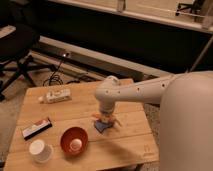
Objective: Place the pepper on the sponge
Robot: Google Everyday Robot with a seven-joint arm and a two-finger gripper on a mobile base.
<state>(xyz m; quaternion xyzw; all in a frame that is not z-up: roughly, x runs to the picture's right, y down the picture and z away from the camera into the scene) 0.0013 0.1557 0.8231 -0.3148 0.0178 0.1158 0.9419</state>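
The arm reaches in from the right over the wooden table (130, 150). Its gripper (105, 119) points down at the table's middle and is shut on the pepper (96, 117), whose orange ends stick out on both sides. The blue-grey sponge (102, 127) lies directly beneath, and the pepper sits just above or touching it; I cannot tell which. The gripper hides much of the sponge's top.
A red bowl (74, 141) holding a small pale item stands in front and to the left of the sponge, with a white cup (40, 150) beside it. A black-and-white block (37, 127) and a white-and-tan bottle (56, 95) lie at the left. An office chair (15, 50) stands beyond.
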